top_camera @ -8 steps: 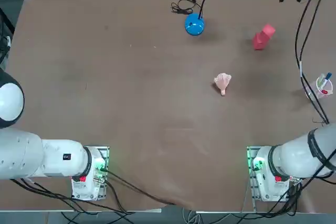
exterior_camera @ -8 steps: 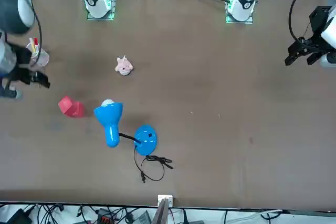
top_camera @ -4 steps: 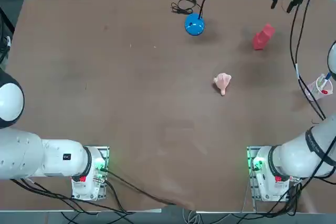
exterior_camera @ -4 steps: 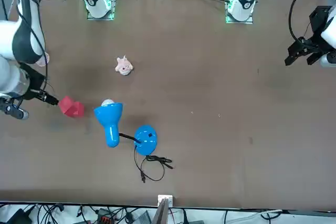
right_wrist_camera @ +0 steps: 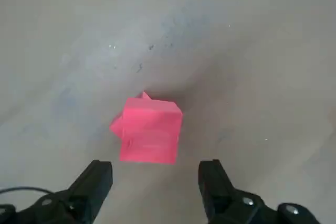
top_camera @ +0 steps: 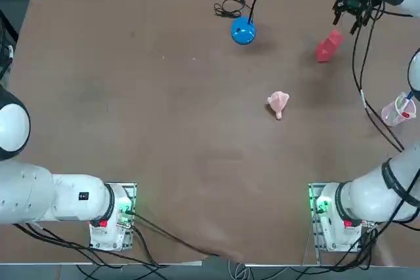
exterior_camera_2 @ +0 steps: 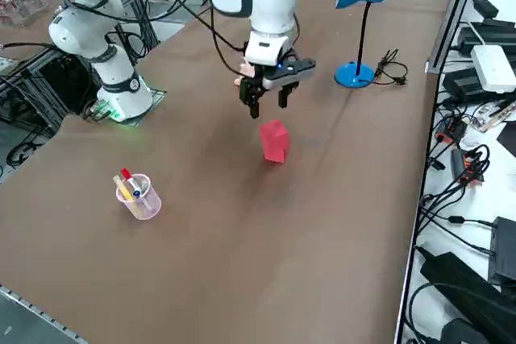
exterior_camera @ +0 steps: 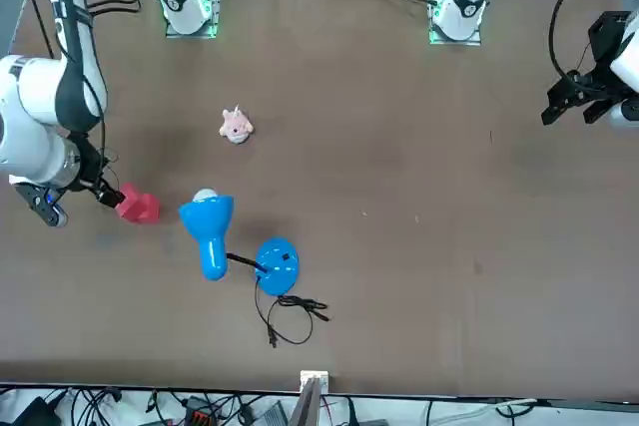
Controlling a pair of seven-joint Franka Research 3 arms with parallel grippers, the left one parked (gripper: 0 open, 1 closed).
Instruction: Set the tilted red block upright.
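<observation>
The small matte red rectangular block (top_camera: 329, 46) is seen leaning at the table's far right. The right gripper (exterior_camera_2: 267, 95) hovers just above it, released. It should be centred, lowered squarely, then closed gently.

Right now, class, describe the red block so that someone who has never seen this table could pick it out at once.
Start at the blue desk lamp on the brown table. Toward the robot's right from it, the red block leans just under the open right gripper. It is the only boxy, flat-faced thing here, unlike the lumpy pink toy nearby.
</observation>
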